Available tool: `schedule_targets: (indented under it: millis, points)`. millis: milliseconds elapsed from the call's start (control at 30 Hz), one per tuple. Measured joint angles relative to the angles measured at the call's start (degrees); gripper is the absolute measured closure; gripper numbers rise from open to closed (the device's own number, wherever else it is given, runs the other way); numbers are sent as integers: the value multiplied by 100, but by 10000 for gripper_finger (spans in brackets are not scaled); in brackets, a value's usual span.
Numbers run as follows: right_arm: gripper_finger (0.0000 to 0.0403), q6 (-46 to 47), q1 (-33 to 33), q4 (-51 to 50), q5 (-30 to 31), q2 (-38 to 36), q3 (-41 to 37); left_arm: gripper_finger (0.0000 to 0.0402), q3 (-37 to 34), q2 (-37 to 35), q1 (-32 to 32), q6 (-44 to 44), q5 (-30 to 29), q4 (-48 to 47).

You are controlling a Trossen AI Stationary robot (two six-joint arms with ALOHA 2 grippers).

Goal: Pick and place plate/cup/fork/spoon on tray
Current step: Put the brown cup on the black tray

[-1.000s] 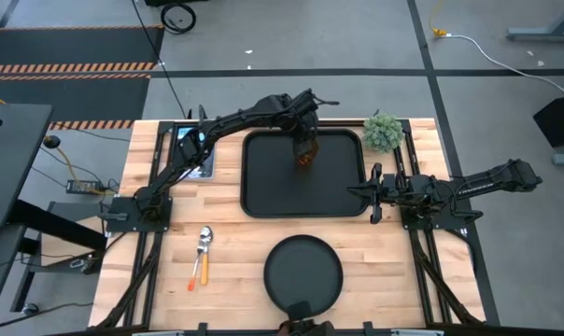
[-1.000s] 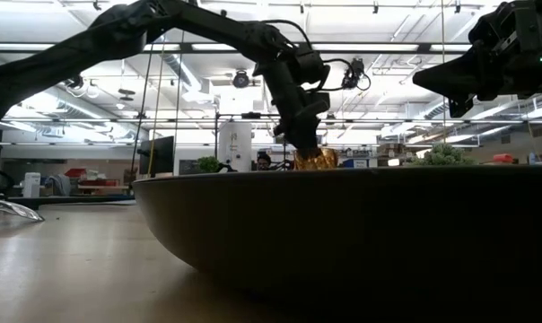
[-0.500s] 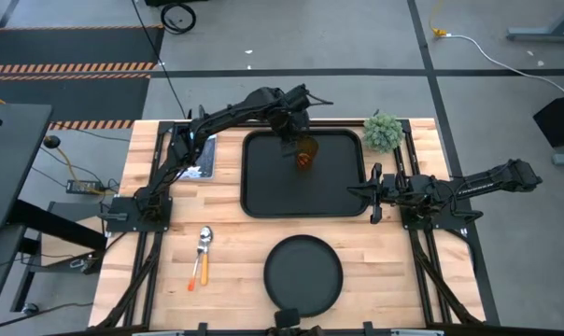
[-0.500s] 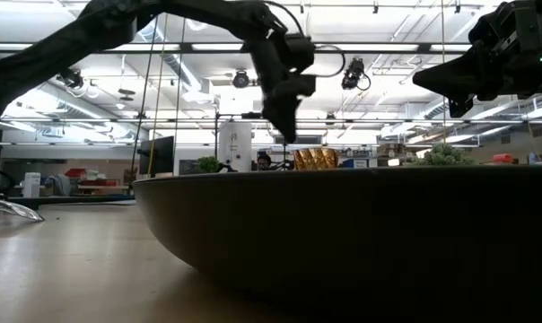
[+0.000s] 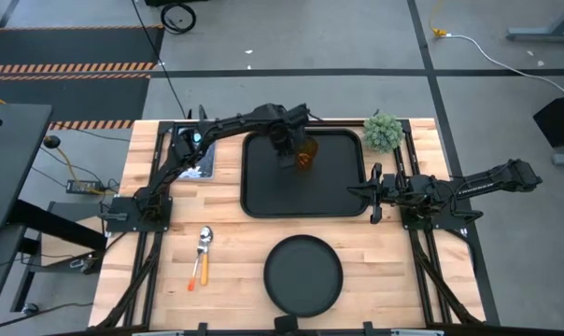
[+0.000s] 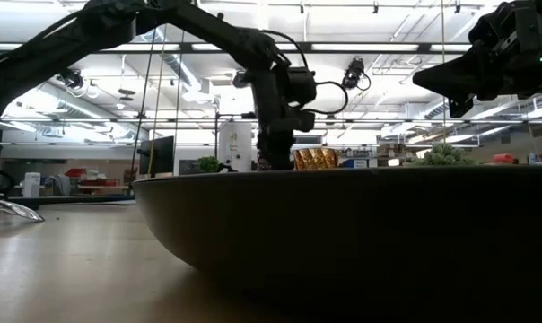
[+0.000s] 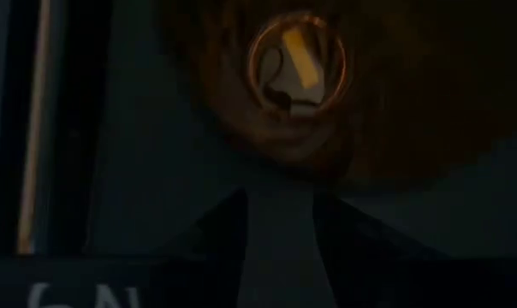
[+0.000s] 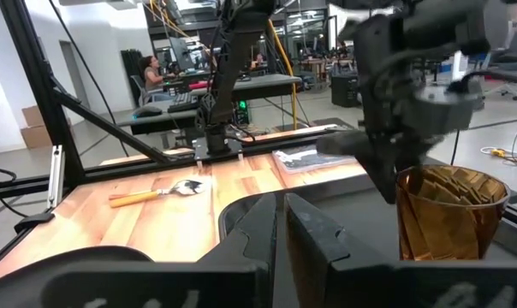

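The amber cup [image 5: 305,156] stands upright on its base on the far part of the black tray [image 5: 263,191]; it also shows in the low view [image 6: 316,159] and the right wrist view [image 8: 451,214]. My left gripper [image 5: 284,155] is open and empty just left of the cup, fingers pointing down; its wrist view looks down on the cup [image 7: 297,64]. The round black plate [image 5: 303,273] lies on the table near the front edge. The spoon [image 5: 205,239] and fork [image 5: 194,278] lie side by side at front left. My right gripper [image 5: 373,193] waits, shut, at the tray's right rim.
A small green plant [image 5: 383,133] stands by the tray's far right corner. A flat screen-like device [image 5: 193,149] lies left of the tray. Bare wood lies between the tray and the plate. A person sits in the room beyond the table [image 8: 147,73].
My left gripper has let go of the cup, risen off it, moved a little toward the table's left edge, and come down again beside the cup. The cup stays upright on the tray where it was set.
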Motion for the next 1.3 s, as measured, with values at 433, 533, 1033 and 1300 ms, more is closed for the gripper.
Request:
schedule_targets:
  millis: [433,533,1033,1300]
  points:
    - [369,-1,-2,0,0,1,0,260,-644,3,-337,-120,-255,1746]
    - [369,-1,-2,0,0,-1,0,260,-633,-1,-365,-126,-387,1907]
    - [369,1,0,0,2,1,0,312,-470,-1,-570,-146,-1291,1861]
    - [369,-1,0,-2,0,1,0,356,-317,-8,-758,-447,-1353,1721]
